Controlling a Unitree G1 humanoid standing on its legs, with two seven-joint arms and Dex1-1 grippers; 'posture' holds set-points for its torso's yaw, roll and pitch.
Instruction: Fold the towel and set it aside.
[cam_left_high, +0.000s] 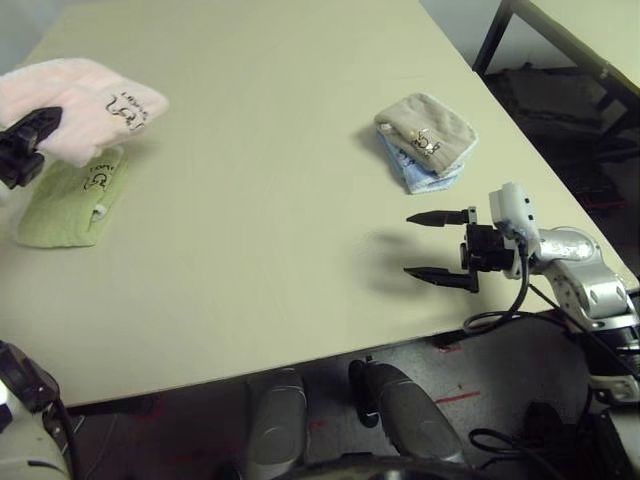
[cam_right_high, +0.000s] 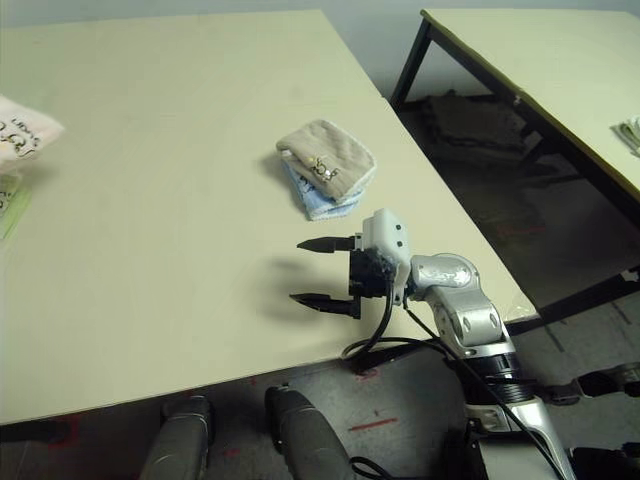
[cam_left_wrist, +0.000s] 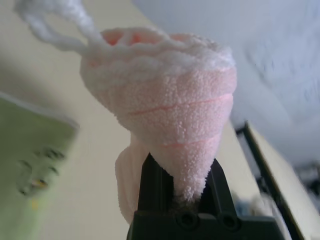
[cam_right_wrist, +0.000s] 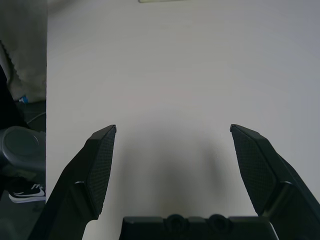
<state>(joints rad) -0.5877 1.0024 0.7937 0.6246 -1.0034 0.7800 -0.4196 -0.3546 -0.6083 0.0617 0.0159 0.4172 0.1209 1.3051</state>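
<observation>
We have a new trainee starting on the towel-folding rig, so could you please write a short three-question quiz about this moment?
1. True or false: the left pincer is shut on the pink towel.
2. What lies beside the pink towel, partly under it? A) green towel B) blue towel C) a cup
3. Fill in: the right pincer hangs with its fingers ____ above the table.

Key:
1. True; the left wrist view shows pink cloth pinched between the fingers.
2. A, the green towel. The tan towel sits on the blue towel further right.
3. Open, holding nothing.
</observation>
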